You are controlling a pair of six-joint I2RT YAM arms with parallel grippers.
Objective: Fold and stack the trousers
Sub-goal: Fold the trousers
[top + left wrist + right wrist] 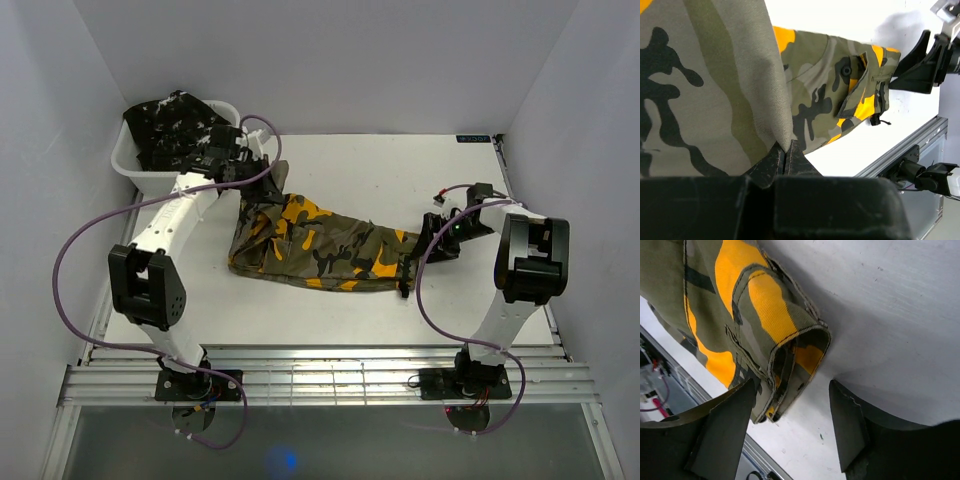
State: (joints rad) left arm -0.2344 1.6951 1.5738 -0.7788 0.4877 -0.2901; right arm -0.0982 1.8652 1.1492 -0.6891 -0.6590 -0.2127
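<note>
The olive-grey trousers (320,248) with orange-yellow and black patches lie across the middle of the table, lengthwise left to right. My left gripper (268,187) is shut on the cloth at their far left end; in the left wrist view the fingertips (785,156) pinch a fold of the trousers (715,85). My right gripper (410,272) is open at their right end; in the right wrist view the hem (785,345) sits between the spread fingers (727,420), ungripped. The black trousers (175,125) with white flecks lie in the tub.
A white plastic tub (135,160) stands at the far left corner. Purple cables loop from both arms. A slatted metal rail (330,375) runs along the near table edge. White walls enclose the table on three sides.
</note>
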